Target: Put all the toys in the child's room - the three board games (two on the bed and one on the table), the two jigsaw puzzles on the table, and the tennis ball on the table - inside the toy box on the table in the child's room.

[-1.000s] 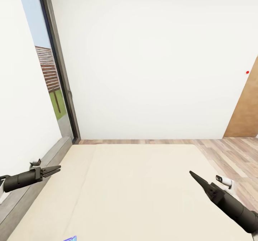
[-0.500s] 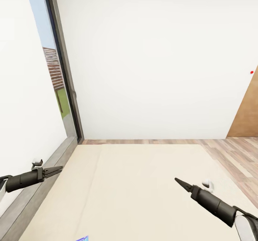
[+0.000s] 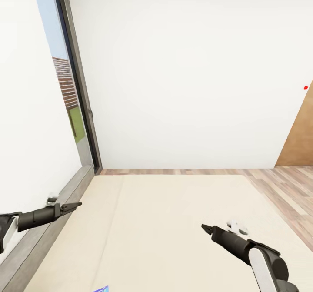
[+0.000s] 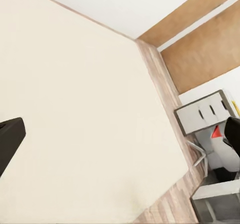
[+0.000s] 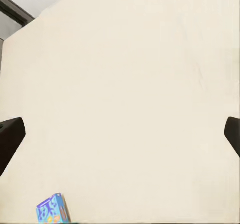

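The bed's beige mattress (image 3: 174, 222) fills the lower half of the head view. Just a corner of the blue board game (image 3: 101, 289) shows at the bottom edge; in the right wrist view the same blue box (image 5: 51, 210) lies flat on the mattress. My right gripper (image 3: 205, 228) hovers over the mattress, open and empty, its fingers (image 5: 10, 134) wide apart with the box behind it and off to the left. My left gripper (image 3: 71, 206) hangs over the bed's left edge, open and empty, with both fingers (image 4: 10, 139) showing. The table's white drawers (image 4: 202, 115) stand beyond the bed.
A grey bed frame (image 3: 39, 240) runs along the left, under a tall window (image 3: 71, 105). Wooden floor (image 3: 282, 183) lies beyond and to the right of the bed, with a brown door (image 3: 302, 140) at the far right. A white wall is behind.
The camera panned slightly. My right arm swung leftward and inward over the mattress. The left gripper dropped a little and turned edge-on.
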You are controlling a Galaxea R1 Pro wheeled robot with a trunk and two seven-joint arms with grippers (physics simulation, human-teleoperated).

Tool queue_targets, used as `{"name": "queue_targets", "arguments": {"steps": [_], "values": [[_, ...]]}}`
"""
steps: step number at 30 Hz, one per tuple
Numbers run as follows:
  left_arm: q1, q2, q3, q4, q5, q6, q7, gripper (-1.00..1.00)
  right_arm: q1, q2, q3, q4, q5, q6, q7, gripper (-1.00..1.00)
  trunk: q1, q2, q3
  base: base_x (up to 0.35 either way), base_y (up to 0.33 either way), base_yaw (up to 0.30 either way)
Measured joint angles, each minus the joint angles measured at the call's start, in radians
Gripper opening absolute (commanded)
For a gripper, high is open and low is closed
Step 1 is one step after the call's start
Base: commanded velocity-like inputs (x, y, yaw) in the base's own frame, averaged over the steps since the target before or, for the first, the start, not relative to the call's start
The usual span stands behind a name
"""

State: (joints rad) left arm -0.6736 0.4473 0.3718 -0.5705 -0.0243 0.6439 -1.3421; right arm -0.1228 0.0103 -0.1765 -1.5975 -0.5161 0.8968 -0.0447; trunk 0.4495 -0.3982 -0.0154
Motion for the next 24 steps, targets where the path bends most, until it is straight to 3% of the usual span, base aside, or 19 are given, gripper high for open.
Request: {"name": "queue_targets", "arguments": {"steps": [8, 9, 15, 20, 24], "values": [[-0.001, -0.082, -0.019, -0.032, -0.001, 0.008, 0.261, 1.00, -0.006, 0.043, 0.089, 0.000, 0.003, -0.016, -0.355, 1.00, 0.000, 0.000, 0.000, 0.000, 0.001, 0.000], [-0.002, -0.082, -0.019, -0.032, -0.001, 0.008, 0.262, 1.00, -0.006, 0.043, 0.089, 0.000, 0.003, -0.016, -0.357, 1.00, 0.000, 0.000, 0.000, 0.000, 0.000, 0.000], [-0.003, -0.137, -0.058, -0.039, -0.001, 0.012, 0.480, 1.00, -0.006, 0.051, 0.149, 0.000, 0.002, -0.053, -0.463, 1.00, 0.000, 0.000, 0.000, 0.000, 0.000, 0.000], [-0.004, -0.171, -0.082, -0.041, -0.001, 0.012, 0.642, 1.00, -0.007, 0.052, 0.177, 0.000, 0.002, -0.067, -0.487, 1.00, 0.000, 0.000, 0.000, 0.000, 0.000, 0.000], [-0.005, -0.185, -0.089, -0.041, 0.001, 0.008, 0.737, 1.00, -0.007, 0.051, 0.188, 0.001, 0.000, -0.070, -0.493, 1.00, 0.000, 0.000, 0.000, 0.000, 0.000, 0.000]]}}
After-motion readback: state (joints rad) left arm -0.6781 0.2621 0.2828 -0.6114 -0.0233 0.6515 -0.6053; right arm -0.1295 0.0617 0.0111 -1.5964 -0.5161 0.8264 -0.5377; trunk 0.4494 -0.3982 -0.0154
